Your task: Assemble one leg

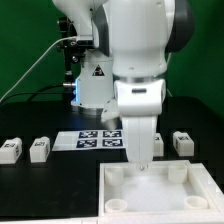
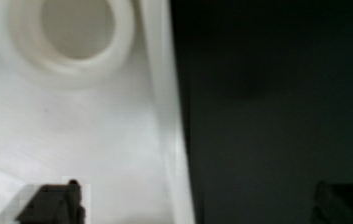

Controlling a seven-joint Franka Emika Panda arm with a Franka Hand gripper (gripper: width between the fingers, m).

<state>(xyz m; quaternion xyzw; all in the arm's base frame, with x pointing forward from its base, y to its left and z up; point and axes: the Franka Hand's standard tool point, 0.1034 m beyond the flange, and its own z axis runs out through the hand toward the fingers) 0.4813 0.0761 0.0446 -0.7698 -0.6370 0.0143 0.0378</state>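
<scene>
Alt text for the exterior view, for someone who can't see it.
A white robot arm fills the centre, its end effector poised over the far edge of a white square panel. Tagged legs lie on the black table beside the marker board.

We see a black table [image 1: 30, 195] carrying a white panel [image 1: 150, 196] right beneath the gripper [image 1: 143, 164], the marker board [image 1: 96, 139] just behind it, and small legs [image 1: 40, 149] lying off to either side.
</scene>
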